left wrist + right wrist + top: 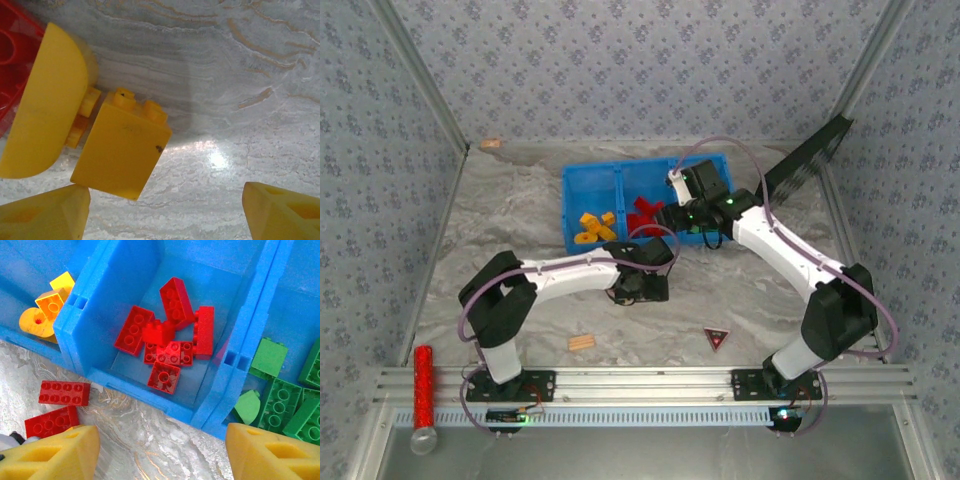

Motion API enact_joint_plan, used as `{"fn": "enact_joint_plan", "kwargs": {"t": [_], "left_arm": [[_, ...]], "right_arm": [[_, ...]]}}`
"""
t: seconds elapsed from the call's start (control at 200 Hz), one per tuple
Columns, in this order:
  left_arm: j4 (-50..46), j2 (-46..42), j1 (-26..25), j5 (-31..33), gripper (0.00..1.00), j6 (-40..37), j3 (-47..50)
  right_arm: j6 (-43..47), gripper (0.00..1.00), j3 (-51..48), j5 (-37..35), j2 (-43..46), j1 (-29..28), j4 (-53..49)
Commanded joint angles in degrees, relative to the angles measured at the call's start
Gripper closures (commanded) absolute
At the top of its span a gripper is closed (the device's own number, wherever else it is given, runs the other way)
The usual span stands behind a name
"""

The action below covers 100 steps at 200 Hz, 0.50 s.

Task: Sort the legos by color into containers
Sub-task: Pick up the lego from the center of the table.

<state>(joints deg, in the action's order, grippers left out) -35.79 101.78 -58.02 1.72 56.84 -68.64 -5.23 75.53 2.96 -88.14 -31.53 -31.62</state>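
- Blue plastic bin (568, 210) is sitting at the far middle of the marble-patterned desk (500, 220), with its three compartments standing side by side.
- Yellow and orange legos (50, 305) are lying in the left compartment. Red legos (167, 347) are piling in the middle one, and green legos (280, 400) are resting in the right one.
- Two red bricks (65, 393) are lying on the desk just outside the bin's near wall.
- Right jaws are hanging wide apart above that near wall, their yellow fingertips (50, 455) spread over bare desk.
- Left jaws are also standing wide apart, low over the desk in front of the bin.
- A yellow brick (122, 147) is lying just beside one of the left fingertips (45, 215); whether they are touching cannot be told.
- A rounded yellow piece (47, 105) is lying against that brick, with a red piece (15, 55) behind it.
- The brick's face is showing a dark speck and marks too faint to read.
- A tan ridged wooden piece (583, 342) and a dark triangle (717, 338) with a red mark are lying near the front edge.
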Motion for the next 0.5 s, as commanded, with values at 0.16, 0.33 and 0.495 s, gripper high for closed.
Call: {"fn": "enact_joint_plan", "kwargs": {"t": [0.16, 0.33, 0.495], "left_arm": [[-2.1, 1.7, 3.2, 0.7, 0.19, -3.4, -2.0], [-2.8, 4.1, 3.9, 1.6, 0.19, -6.1, -4.7], [-2.6, 6.8, 3.9, 0.2, 0.19, -7.0, -6.6]], "right_arm": [[-1.0, 0.31, -2.2, 2.1, 2.8, 1.6, -0.1], [-1.1, 0.31, -2.3, 2.5, 2.3, 1.9, -0.1], [-0.9, 0.32, -2.3, 2.0, 2.3, 1.9, -1.0]]}}
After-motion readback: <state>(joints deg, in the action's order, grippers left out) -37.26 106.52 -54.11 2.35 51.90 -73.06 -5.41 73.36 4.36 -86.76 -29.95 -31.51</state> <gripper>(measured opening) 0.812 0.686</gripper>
